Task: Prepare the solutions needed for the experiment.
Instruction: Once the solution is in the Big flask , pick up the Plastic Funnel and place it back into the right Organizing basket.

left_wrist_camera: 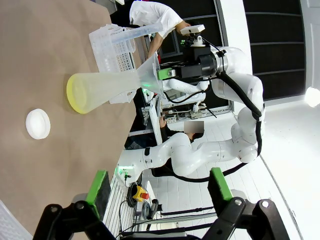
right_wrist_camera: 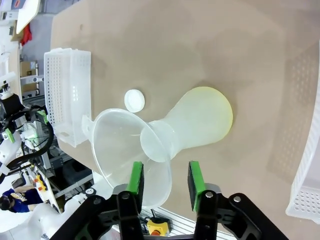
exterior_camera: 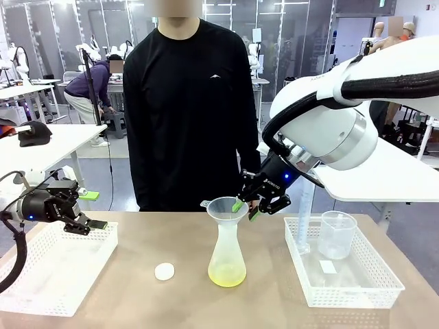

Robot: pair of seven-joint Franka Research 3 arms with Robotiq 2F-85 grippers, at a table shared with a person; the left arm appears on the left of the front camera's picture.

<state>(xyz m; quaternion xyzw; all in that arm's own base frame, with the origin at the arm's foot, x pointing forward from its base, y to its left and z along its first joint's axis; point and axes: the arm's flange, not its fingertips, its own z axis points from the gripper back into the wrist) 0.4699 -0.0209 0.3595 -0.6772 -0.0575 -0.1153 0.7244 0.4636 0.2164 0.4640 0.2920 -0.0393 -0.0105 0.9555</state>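
A frosted conical flask (exterior_camera: pixel 226 250) stands upright mid-table with a clear plastic funnel (exterior_camera: pixel 225 208) in its neck. The solutions (exterior_camera: pixel 227 276) form a shallow pale yellow-green layer at its bottom, also seen in the wrist views (right_wrist_camera: pixel 227 117) (left_wrist_camera: pixel 72 95). My right gripper (exterior_camera: pixel 245 209) is at the funnel's right rim. In the right wrist view the funnel (right_wrist_camera: pixel 122 145) rim lies between the green pads of the right gripper (right_wrist_camera: pixel 165 180), with a gap still showing on one side. My left gripper (exterior_camera: pixel 92 209) hovers open and empty over the left basket (exterior_camera: pixel 41 274).
A small white cap (exterior_camera: pixel 164 271) lies on the table left of the flask. The right basket (exterior_camera: pixel 357 281) holds a clear beaker (exterior_camera: pixel 336 234). A person in a black top (exterior_camera: pixel 188 103) stands at the far edge behind the flask.
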